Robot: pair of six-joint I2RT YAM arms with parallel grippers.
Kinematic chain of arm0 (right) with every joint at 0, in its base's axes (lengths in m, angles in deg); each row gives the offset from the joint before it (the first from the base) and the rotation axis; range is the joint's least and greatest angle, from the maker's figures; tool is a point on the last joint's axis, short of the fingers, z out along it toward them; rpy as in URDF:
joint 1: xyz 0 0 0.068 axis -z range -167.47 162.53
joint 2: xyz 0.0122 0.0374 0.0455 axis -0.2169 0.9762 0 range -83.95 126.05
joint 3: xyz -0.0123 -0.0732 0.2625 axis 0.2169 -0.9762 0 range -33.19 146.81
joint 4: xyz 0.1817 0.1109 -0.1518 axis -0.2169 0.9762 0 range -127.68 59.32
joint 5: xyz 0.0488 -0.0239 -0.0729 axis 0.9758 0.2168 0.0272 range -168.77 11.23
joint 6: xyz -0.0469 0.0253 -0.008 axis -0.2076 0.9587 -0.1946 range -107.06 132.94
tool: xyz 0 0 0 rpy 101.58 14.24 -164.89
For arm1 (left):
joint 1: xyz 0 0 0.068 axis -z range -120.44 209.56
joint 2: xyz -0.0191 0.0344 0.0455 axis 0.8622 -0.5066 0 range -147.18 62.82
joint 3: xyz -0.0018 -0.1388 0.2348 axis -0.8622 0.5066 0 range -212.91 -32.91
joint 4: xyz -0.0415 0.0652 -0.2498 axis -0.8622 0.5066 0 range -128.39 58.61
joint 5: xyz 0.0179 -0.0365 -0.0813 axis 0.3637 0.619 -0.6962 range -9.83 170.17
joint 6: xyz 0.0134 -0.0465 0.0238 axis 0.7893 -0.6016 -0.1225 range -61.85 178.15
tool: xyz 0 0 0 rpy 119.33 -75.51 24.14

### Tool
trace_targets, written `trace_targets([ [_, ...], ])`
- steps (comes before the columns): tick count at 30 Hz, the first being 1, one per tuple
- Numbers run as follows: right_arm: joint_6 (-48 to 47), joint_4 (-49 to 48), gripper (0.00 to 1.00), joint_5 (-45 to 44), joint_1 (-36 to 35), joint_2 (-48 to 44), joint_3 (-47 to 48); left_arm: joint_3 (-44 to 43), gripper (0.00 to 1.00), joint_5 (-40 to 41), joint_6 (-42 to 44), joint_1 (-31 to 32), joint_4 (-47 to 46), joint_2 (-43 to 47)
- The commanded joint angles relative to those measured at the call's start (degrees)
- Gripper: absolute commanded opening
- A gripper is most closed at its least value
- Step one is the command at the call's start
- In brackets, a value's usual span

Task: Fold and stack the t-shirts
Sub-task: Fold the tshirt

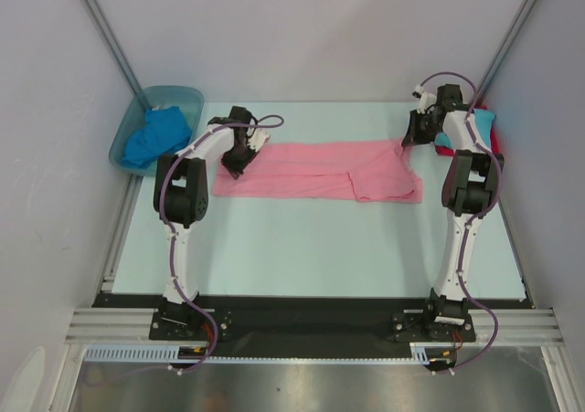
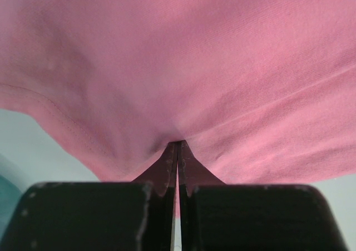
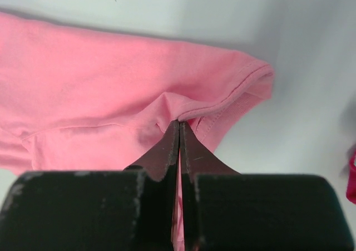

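The pink t-shirt [image 1: 320, 167] lies stretched in a long band across the far half of the table. My left gripper [image 1: 236, 163] is shut on its left end. In the left wrist view the pink cloth [image 2: 194, 56] fills the frame and is pinched at the left gripper's tips [image 2: 178, 144]. My right gripper [image 1: 409, 141] is shut on the shirt's far right corner. The right wrist view shows the hemmed sleeve [image 3: 239, 87] caught between that gripper's tips [image 3: 179, 123]. A royal blue shirt [image 1: 154, 138] lies crumpled in the tub. Turquoise [image 1: 482, 118] and red [image 1: 494, 140] shirts lie behind the right arm.
The blue-green translucent tub [image 1: 174, 92] stands at the far left corner, just left of the left arm. Grey walls close in the table at the back and on both sides. A sliver of red cloth [image 3: 351, 178] shows at the right edge of the right wrist view.
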Motion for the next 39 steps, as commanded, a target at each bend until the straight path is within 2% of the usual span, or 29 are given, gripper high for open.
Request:
trace_targets([
  [1, -1.6, -0.4, 0.00, -1.8, -0.3, -5.8, 3.6, -0.7, 0.00, -1.2, 0.4, 0.7, -0.6, -1.7],
  [10, -2.4, -0.3, 0.00, -2.8, -1.1, -6.8, 3.7, -1.3, 0.00, -1.4, 0.4, 1.2, -0.6, -2.0],
  [24, -4.1, -6.3, 0.00, -10.9, -0.1, -10.1, -3.7, -1.6, 0.00, -1.7, 0.4, 1.2, -0.5, -2.2],
  [36, -4.8, -7.8, 0.00, -13.6, -1.1, -11.0, -3.9, -1.8, 0.00, -1.6, 0.4, 1.4, -0.5, -2.3],
  [39, -5.7, -6.8, 0.20, -14.4, -1.8, -10.2, -3.9, -1.9, 0.00, -1.4, 0.5, 1.4, -0.5, -2.2],
])
